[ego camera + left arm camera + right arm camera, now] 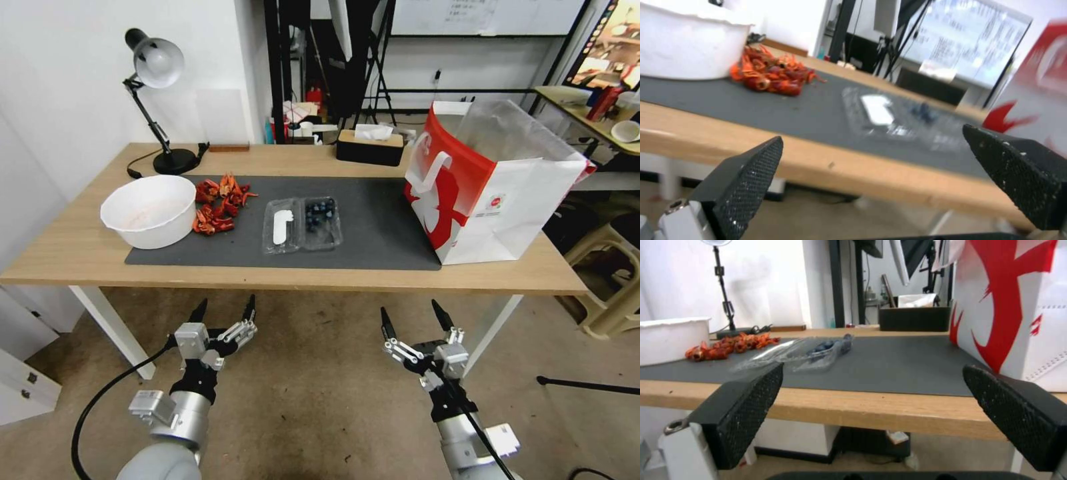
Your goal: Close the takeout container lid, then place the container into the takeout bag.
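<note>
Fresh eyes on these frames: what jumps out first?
The large red-and-white paper takeout bag stands open at the right end of the dark grey mat. Mid-mat, the small clear plastic clamshell takeout container of blueberries lies open, its labelled clear lid flat beside it. Left tool and right tool hover open below the table edge.

Matt wood-grain table [80, 253]; on it matt dark mat [373, 227], glossy clear plastic takeout container [303, 225], smooth paper takeout bag [493, 193] with translucent plastic lining.
</note>
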